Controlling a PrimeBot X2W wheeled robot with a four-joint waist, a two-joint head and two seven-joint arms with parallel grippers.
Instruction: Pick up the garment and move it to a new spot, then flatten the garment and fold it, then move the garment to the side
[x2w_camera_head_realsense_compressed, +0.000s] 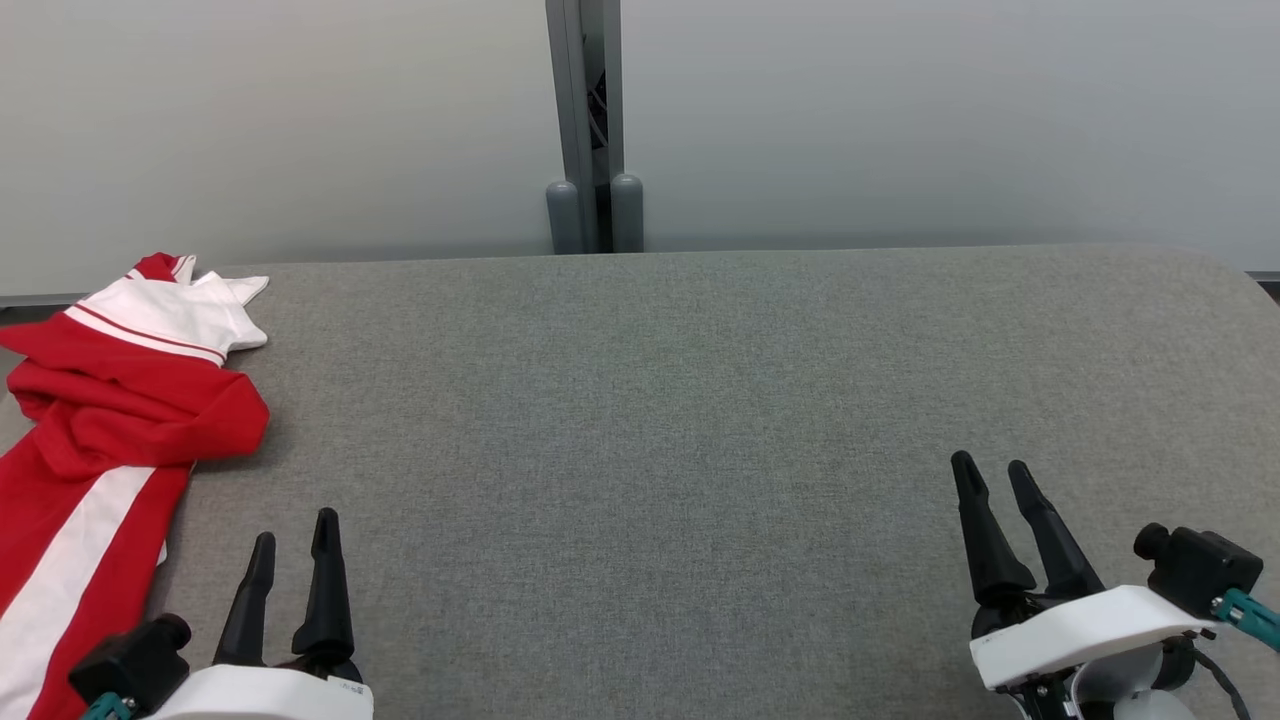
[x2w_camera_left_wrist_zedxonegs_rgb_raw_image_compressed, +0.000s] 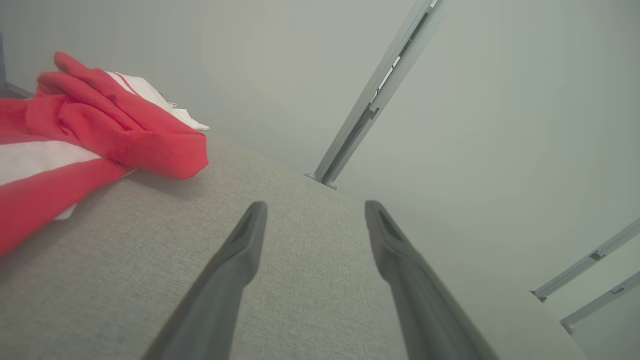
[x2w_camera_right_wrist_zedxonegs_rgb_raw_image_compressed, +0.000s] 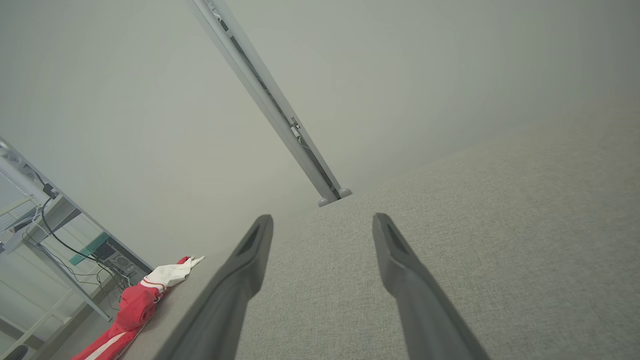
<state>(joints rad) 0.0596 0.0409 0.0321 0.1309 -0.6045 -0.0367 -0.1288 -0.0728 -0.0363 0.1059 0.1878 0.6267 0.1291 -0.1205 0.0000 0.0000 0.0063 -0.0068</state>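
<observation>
A crumpled red and white garment (x2w_camera_head_realsense_compressed: 120, 420) lies at the far left edge of the grey table (x2w_camera_head_realsense_compressed: 640, 400), partly running off the head view's left side. It also appears at the upper left of the left wrist view as the garment (x2w_camera_left_wrist_zedxonegs_rgb_raw_image_compressed: 100, 135), and small at the lower left of the right wrist view as the garment (x2w_camera_right_wrist_zedxonegs_rgb_raw_image_compressed: 142, 297). My left gripper (x2w_camera_head_realsense_compressed: 295, 540) hovers open near the front left, just right of the cloth, holding nothing. At the front right my right gripper (x2w_camera_head_realsense_compressed: 990, 475) stands open and empty, far from the garment.
A pale partition wall with a grey post (x2w_camera_head_realsense_compressed: 585, 130) stands behind the table's far edge. The table's right far corner is rounded. A desk frame with cables (x2w_camera_right_wrist_zedxonegs_rgb_raw_image_compressed: 45, 215) stands beyond the table's left end.
</observation>
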